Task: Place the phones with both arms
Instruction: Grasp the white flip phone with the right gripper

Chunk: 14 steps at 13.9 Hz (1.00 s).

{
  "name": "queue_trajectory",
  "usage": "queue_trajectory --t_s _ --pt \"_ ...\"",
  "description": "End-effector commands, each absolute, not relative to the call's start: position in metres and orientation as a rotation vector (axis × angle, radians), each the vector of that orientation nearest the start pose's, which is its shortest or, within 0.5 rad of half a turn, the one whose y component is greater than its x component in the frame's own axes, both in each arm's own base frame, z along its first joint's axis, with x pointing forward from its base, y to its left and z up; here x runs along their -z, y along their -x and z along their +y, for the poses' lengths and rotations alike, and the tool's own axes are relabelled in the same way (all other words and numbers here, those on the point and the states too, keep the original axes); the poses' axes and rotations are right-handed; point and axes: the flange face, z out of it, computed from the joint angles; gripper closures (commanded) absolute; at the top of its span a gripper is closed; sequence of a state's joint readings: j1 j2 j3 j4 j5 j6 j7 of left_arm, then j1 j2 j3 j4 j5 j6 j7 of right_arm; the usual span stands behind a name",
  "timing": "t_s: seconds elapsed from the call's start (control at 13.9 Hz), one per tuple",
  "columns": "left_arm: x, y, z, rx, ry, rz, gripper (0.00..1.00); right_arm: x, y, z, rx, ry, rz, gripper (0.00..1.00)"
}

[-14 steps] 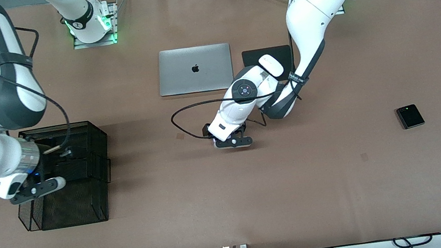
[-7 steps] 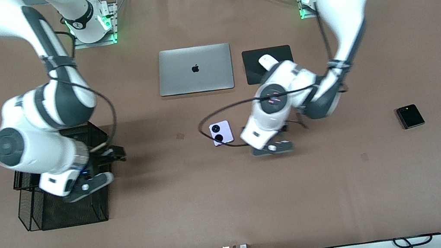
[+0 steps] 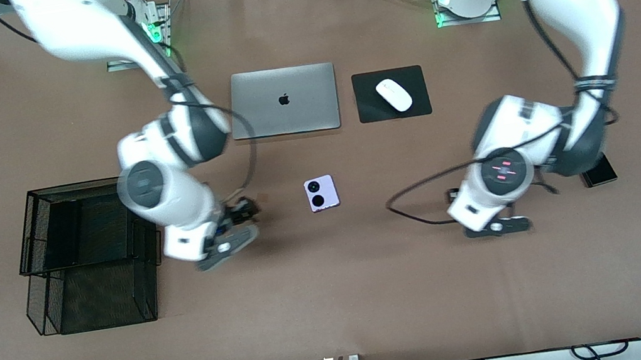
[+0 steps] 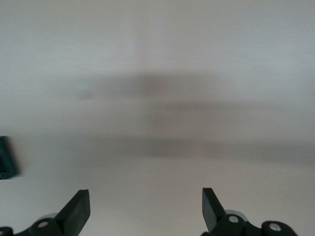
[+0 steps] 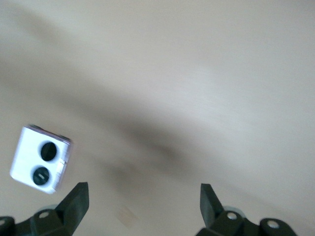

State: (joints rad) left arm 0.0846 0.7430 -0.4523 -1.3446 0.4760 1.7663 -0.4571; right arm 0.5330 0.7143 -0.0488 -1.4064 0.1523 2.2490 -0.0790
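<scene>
the brown worktop (image 3: 339, 304) holds everything. a black wire basket (image 3: 87, 256) sits at the right arm's end, with a long black phone (image 3: 70, 227) lying inside it. a silver laptop (image 3: 283, 101) lies near the arm bases, beside a white mouse (image 3: 394, 94) on a black pad (image 3: 391, 94). the right claw (image 3: 222, 243) hangs wide open and empty between the basket and the lilac phone (image 3: 321, 193). the left claw (image 3: 496, 225) hangs wide open and empty near the small dark phone (image 3: 602, 172), which the left arm partly hides.
</scene>
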Motion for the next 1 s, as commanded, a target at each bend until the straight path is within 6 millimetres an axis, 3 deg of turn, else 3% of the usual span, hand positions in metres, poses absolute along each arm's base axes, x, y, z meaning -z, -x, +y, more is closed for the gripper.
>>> queue_trajectory --t_s 0.0,0.14,0.36,0.65,0.86,0.93 --pt "-0.302 -0.698 -0.055 -0.294 2.901 -0.039 0.0 -0.254 -0.628 0.41 0.25 2.915 -0.697 0.0" --pt "-0.294 -0.7 0.007 -0.319 2.91 -0.14 0.0 -0.23 -0.612 0.438 0.262 2.921 -0.642 0.0" --pt "-0.279 -0.698 0.068 -0.351 2.927 -0.197 0.0 -0.213 -0.592 0.473 0.246 2.936 -0.581 0.0" --pt "-0.241 -0.685 0.128 -0.25 2.941 -0.151 0.0 -0.198 -0.577 0.491 0.247 2.98 -0.567 0.0" --pt "-0.212 -0.667 0.144 -0.229 2.975 -0.14 0.0 -0.188 -0.57 0.506 0.258 2.99 -0.545 0.0" --pt "-0.209 -0.662 0.16 -0.218 2.985 -0.14 0.0 -0.188 -0.569 0.51 0.262 2.987 -0.54 0.0"
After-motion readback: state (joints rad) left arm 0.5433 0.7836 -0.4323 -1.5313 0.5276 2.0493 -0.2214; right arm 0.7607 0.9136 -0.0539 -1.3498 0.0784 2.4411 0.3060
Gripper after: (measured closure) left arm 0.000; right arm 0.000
